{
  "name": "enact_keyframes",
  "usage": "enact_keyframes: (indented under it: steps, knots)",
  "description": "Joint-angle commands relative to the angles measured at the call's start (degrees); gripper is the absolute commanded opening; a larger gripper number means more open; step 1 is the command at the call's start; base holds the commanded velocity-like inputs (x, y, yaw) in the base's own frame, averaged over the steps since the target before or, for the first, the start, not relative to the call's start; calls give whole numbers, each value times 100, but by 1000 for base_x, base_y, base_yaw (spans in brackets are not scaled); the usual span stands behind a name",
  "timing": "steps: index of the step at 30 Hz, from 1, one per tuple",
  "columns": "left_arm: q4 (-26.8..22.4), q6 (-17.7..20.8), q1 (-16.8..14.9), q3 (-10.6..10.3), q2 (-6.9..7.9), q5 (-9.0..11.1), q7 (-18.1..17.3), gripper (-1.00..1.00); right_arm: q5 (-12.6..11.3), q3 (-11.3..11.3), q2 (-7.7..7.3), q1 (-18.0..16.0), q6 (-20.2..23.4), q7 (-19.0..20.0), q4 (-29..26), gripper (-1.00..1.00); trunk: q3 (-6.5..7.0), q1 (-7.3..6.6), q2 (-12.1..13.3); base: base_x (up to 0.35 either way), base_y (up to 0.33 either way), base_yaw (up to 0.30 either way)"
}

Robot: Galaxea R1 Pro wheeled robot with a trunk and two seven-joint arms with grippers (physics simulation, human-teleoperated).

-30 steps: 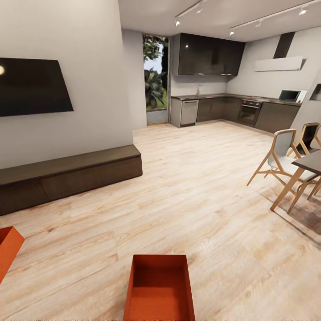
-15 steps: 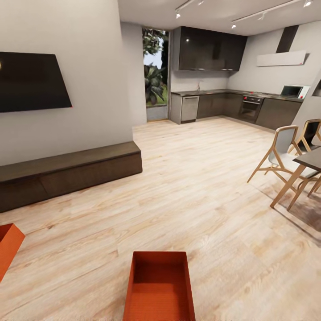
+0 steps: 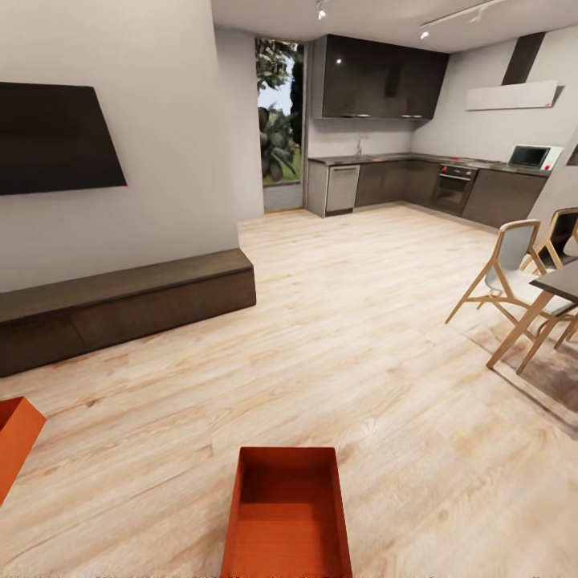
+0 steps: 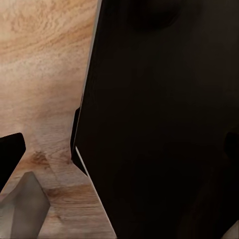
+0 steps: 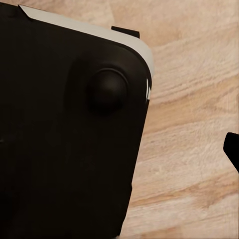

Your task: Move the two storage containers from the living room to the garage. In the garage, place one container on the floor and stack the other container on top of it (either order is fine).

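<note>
While I stand on the pale wood-plank floor (image 3: 337,353) of the living room, one orange-red rectangular open-top storage container (image 3: 287,514) sits low and centred in my head view, upright, open side up; the second orange-red open-top container (image 3: 14,437) is cut by the frame edge off to my left, well apart from the first; both rest on the planks; black wall TV (image 3: 56,138) on the white wall to my left, long dark wood bench (image 3: 120,309) under it; dark kitchen cabinets (image 3: 417,189) far ahead; pale wooden chair (image 3: 510,281) and dark table corner (image 3: 562,282) to my right; wrist views: black robot body panel (image 4: 164,119) close up over plank floor, same black panel with a round knob (image 5: 107,89) on the right wrist; where the containers lie relative to my jaws I cannot tell; jaws open or closed, cannot tell, either side.
</note>
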Motion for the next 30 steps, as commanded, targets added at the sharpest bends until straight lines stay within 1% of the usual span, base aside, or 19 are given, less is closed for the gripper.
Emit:
enact_keyframes:
  steps: [1, 30]
  knots:
    - [1, -14, -2, 2, 0, 17, 4, 100, -45, 49, 1, -6, -33, -5, 18, 100, -14, 0, -2, 0, 0, 0]
    - [1, -14, -2, 2, -4, 17, 4, 100, -32, 49, -13, -6, -42, -9, 18, 100, -281, 0, -2, 0, 0, 0]
